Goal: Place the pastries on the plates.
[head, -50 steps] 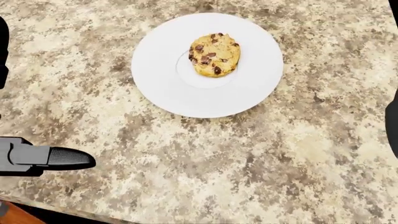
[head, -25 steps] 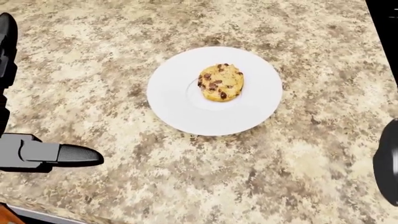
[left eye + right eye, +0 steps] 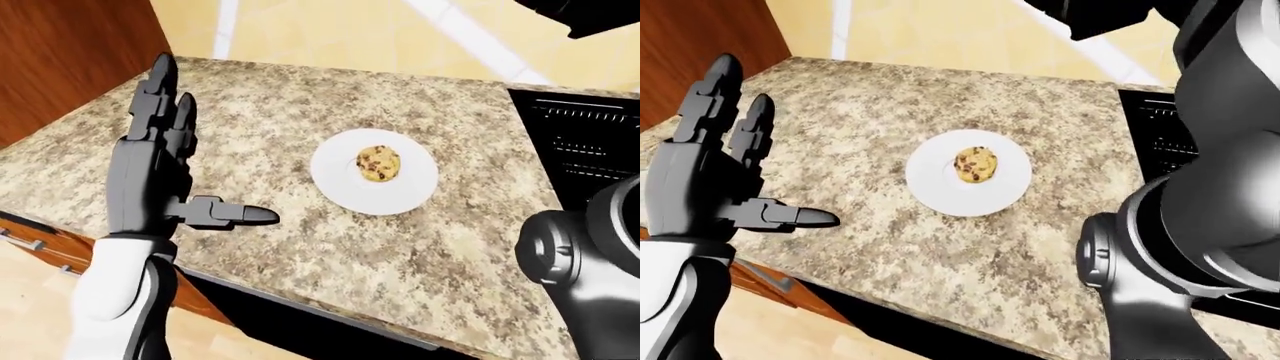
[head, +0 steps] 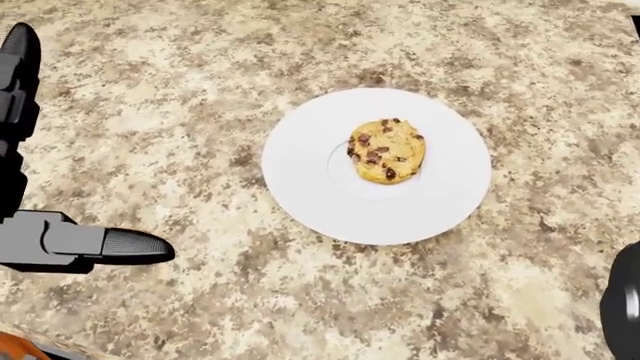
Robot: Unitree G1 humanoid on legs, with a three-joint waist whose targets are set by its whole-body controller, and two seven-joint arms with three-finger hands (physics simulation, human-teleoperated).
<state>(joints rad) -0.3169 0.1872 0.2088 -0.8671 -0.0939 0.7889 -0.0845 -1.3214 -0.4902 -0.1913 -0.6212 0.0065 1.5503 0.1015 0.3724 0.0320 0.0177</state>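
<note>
One chocolate-chip cookie (image 4: 386, 151) lies near the middle of a round white plate (image 4: 310, 176) on the speckled stone counter (image 4: 180, 90). My left hand (image 3: 205, 146) stands open to the left of the plate. Its fingers (image 3: 160, 90) point up, its thumb (image 3: 245, 216) points toward the plate, and it holds nothing. My right arm (image 3: 1200, 202) fills the right of the right-eye view and rises past the top edge. A black part (image 3: 1110, 16) there may be its hand, and no fingers show. I see no other pastry or plate.
A black stove (image 3: 585, 142) adjoins the counter to the right of the plate. The counter's near edge (image 3: 300, 304) runs along the bottom, with tan floor below. Brown wood cabinetry (image 3: 70, 52) stands at the upper left.
The camera has moved: in the head view the plate and cookie slid down and to the right. My left hand stays open at the left edge.
</note>
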